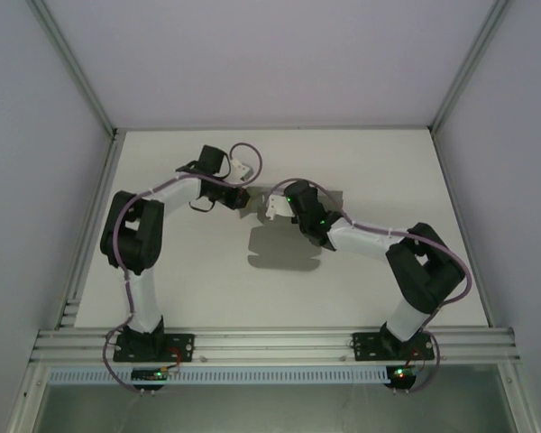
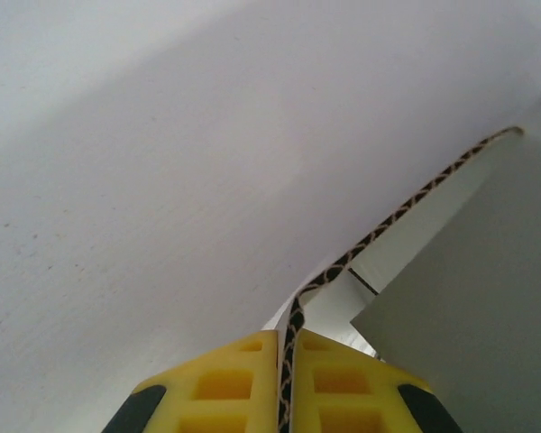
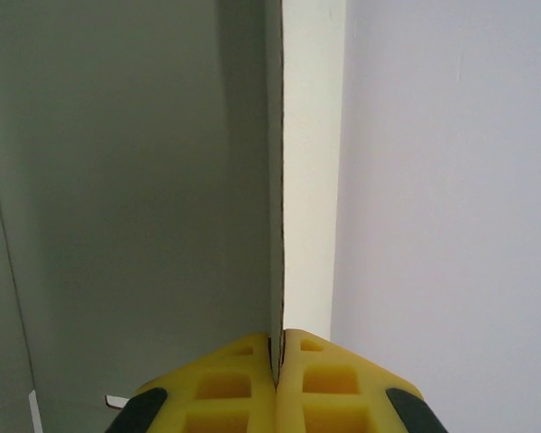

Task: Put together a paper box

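The paper box (image 3: 311,180), seemingly part-folded, is at the middle of the table (image 1: 207,289), with the left gripper (image 2: 287,361) and right gripper (image 3: 278,361) each pinched tight on a cardboard edge. Wall-folding looks underway; the next move calls for swinging one panel upright without tearing it.

From overhead, the right arm (image 1: 361,236) covers part of the paper box (image 1: 279,239), and its folds are too small for me to read. On each wrist camera the cardboard runs off frame (edge-on), the jaws cropped at the bottom.
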Controlling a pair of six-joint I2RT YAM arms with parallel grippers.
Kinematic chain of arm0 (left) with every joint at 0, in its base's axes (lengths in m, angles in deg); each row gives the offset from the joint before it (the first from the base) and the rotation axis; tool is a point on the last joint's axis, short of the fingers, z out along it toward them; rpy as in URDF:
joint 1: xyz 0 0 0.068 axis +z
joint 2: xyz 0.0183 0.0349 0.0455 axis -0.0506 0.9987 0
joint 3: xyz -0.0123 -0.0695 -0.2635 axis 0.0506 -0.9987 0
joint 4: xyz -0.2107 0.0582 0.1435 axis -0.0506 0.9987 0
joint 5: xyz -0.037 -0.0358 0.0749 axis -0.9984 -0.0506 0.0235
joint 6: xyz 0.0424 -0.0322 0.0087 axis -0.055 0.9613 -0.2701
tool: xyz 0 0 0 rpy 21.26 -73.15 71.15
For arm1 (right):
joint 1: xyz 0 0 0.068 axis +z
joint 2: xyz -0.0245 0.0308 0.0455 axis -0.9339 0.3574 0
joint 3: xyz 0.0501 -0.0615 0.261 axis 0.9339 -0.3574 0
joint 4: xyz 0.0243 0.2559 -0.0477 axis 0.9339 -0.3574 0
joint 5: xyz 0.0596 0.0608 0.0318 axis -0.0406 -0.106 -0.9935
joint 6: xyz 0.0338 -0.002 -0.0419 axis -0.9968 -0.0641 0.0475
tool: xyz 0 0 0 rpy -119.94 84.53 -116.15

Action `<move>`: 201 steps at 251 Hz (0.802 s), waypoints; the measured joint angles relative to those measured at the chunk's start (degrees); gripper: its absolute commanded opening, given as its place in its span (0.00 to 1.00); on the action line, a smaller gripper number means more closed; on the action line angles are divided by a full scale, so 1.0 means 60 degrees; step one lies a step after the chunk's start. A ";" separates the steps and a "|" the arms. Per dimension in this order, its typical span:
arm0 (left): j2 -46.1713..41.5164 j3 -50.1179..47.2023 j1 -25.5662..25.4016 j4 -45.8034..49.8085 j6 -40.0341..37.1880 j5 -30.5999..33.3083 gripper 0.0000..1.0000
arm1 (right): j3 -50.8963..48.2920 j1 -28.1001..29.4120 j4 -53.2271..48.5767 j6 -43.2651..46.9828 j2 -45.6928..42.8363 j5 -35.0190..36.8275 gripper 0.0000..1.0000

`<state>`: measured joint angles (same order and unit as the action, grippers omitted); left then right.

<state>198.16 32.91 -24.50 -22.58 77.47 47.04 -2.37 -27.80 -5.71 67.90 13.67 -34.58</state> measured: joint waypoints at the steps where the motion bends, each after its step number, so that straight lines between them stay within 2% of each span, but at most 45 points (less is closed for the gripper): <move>1: -0.0025 -0.0015 -0.0029 -0.0025 0.0062 0.0055 0.00 | 0.0000 0.0004 0.0004 -0.0015 0.0004 0.0036 0.00; 70: -0.0535 -0.0229 -0.1894 -0.0393 0.1989 0.2000 0.00 | -0.0124 0.0036 0.0503 -0.0481 0.0412 0.0943 0.00; 158: -0.0780 -0.1035 -0.2153 -0.1515 0.2739 0.2146 0.00 | -0.0849 -0.0146 0.1104 -0.1388 0.0022 0.0441 0.00; 182: -0.0871 -0.1461 -0.2167 -0.2208 0.2747 0.2076 0.08 | -0.0976 -0.0310 0.1115 -0.1563 -0.0131 0.0076 0.00; 201: -0.1002 -0.1869 -0.2164 -0.2736 0.2648 0.1978 0.18 | -0.1067 -0.0415 0.1075 -0.1628 -0.0277 -0.0237 0.00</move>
<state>192.15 21.70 -37.49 -38.99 93.36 58.91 -8.77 -30.29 0.74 58.13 12.01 -36.00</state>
